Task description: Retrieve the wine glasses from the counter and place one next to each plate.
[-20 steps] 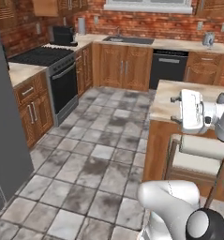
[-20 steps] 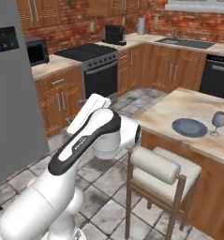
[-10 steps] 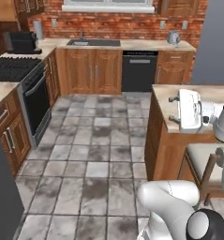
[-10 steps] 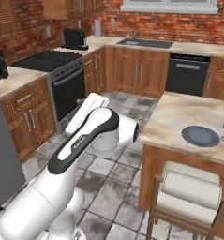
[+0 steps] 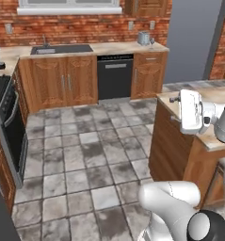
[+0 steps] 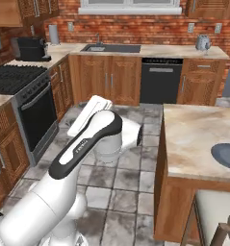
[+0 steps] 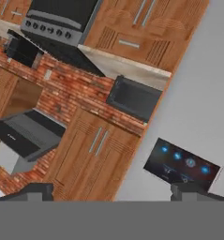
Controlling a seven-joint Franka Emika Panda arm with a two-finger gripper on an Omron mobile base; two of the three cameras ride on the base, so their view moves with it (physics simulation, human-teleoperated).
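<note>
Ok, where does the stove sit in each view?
Left base view: stove at the left edge, partly cut off.
Right base view: stove at the left, oven door facing right.
Hand view: stove along the top, tilted.
Shared landmark: the black appliance on the counter beside it.

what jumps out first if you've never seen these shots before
The big white robot arm dominates the foreground of the right base view. Behind it, a red brick wall runs above the counter with its sink and black dishwasher. A dark plate sits on the island at the right edge.
</note>
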